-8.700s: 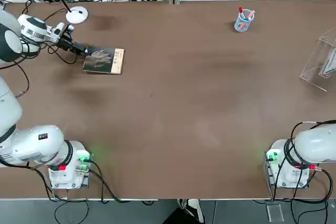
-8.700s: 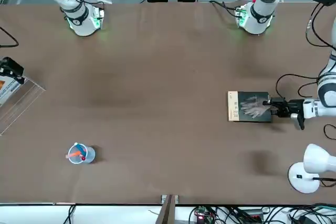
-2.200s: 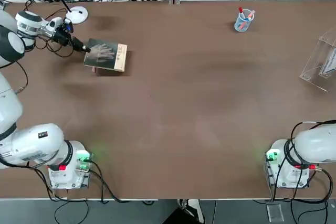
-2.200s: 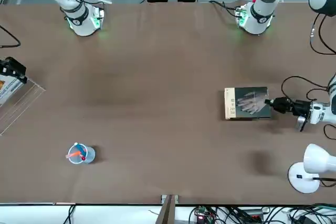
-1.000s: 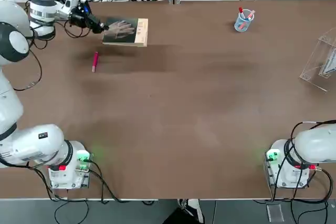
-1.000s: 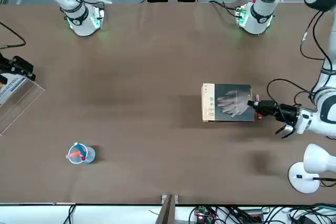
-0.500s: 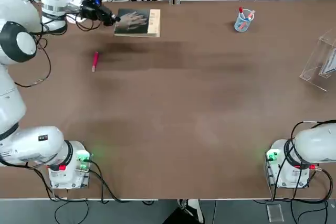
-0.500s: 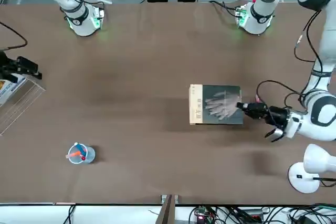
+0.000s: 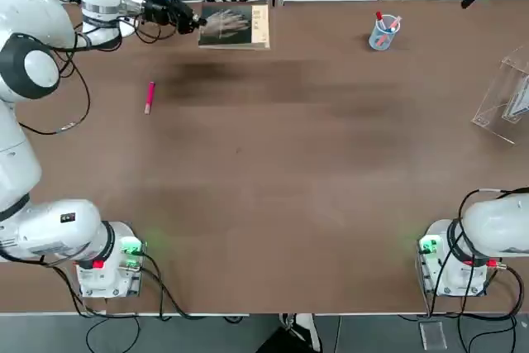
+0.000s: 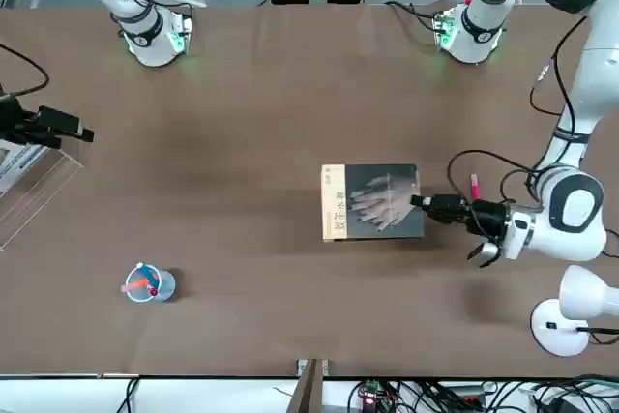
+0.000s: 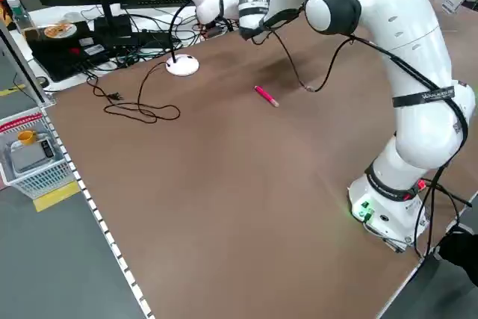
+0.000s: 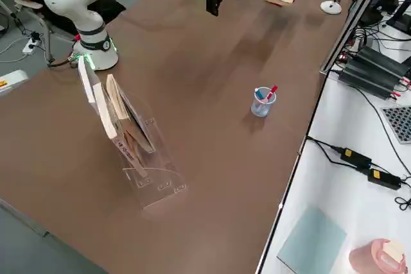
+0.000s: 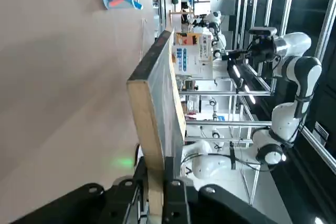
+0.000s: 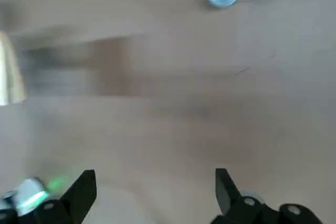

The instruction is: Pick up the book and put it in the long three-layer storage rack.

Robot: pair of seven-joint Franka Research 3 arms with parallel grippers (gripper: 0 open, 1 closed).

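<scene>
Fingers of your left gripper (image 10: pixel 423 203) pinch one edge of the thin dark-grey book (image 10: pixel 372 202), lifted over the table's far-left side; keep it level carrying toward the clear acrylic tiered rack (image 12: pixel 131 142), right gripper (image 14: pixel 152 184) spread wide, empty.

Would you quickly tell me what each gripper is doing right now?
Left gripper: shut on the book, held above the table.
Right gripper: open, holding nothing.

1. A brown table (image 9: pixel 273 188) fills the top view.
2. A red pen (image 9: pixel 150 97) lies at upper left.
3. A clear cup of pens (image 9: pixel 383 32) stands at upper right.
4. The clear acrylic rack (image 9: pixel 506 97) stands at the right edge (partly cut off).
5. A white lamp base (image 10: pixel 556 327) sits at the front view's lower right.
</scene>
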